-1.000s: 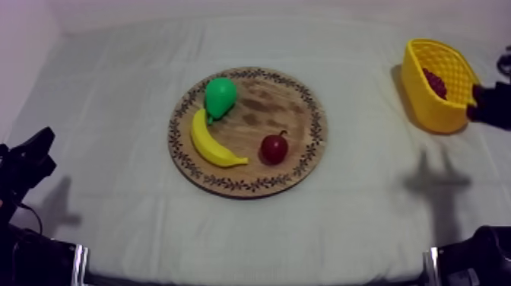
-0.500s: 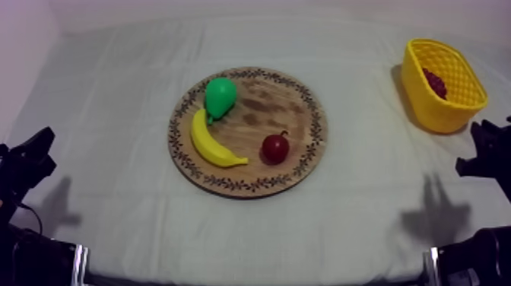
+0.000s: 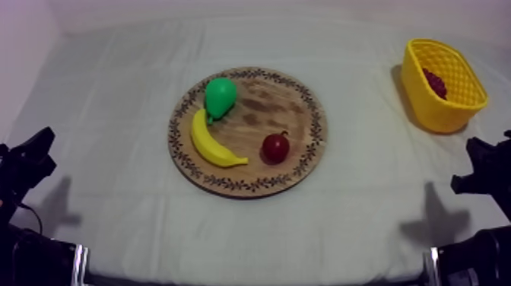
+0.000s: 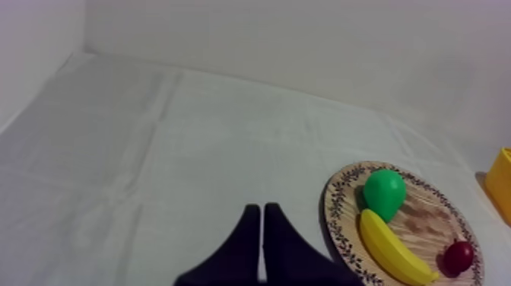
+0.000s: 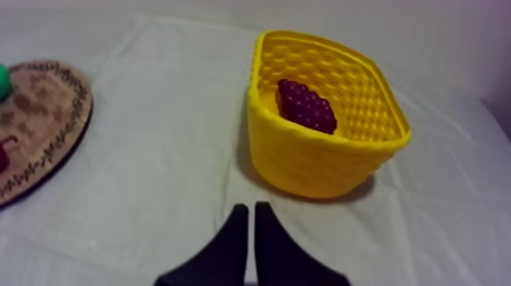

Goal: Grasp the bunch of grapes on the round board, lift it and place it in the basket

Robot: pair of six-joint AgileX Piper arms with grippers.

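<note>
Ahead of the right gripper (image 5: pixel 250 209) fingers: yellow basket (image 5: pixel 327 163), upright on the tabletop (image 5: pixel 175 122). Bunch of grapes (image 5: pixel 306 106) lies inside it on the bottom, toward the wall on the board's side. Right fingers lie pressed together in a narrow wedge with nothing between them. They're clear of the basket, with bare cloth between fingertips and basket wall. Wooden board (image 5: pixel 42 114) sits off to the left of those fingers, well apart from the basket

Left gripper (image 4: pixel 262 207): fingers also closed into a narrow wedge, gripping nothing, over bare cloth. Board is ahead and to the right of them, not touching. On it:
- pear (image 4: pixel 383 192), at the far part of the board from the fingers
- banana (image 4: pixel 391 247), just beside the pear, nearer the fingers, along the rim
- small red fruit (image 4: pixel 458 257), beyond the banana, apart from it

From above, each gripper sits low at its own side, the right one near the basket, no contact
</note>
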